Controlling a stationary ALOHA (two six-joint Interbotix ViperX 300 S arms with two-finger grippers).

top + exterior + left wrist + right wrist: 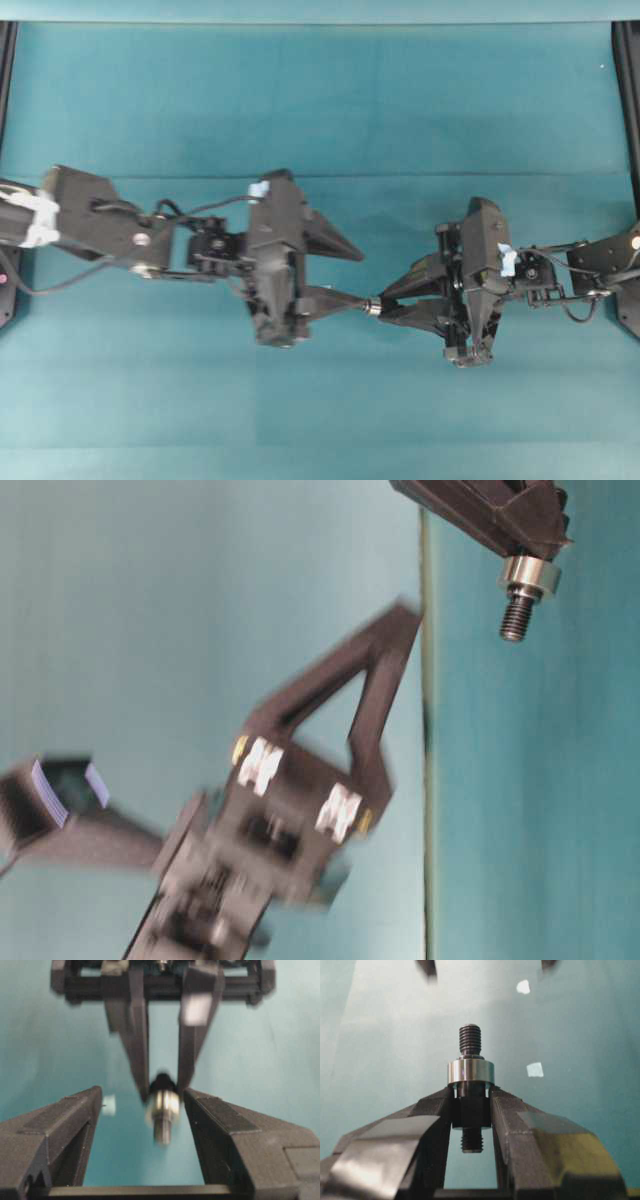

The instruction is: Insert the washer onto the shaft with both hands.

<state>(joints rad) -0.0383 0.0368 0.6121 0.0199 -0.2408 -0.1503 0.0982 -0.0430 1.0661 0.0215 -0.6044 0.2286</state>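
The washer [470,1071] already sits on the shaft [470,1040], resting against the fingertips of the right hand [471,1110], which is clamped on the shaft's middle. The left hand [141,1110] stands apart, fingers either side, holding nothing. Risk: a careless brush could tilt the shaft, or the loose washer could slide off onto the desk [320,100].

2 grippers [345,272] [385,304], 1 washer [470,1071], 1 shaft [470,1040], 2 pale tape squares [535,1069] [523,986].
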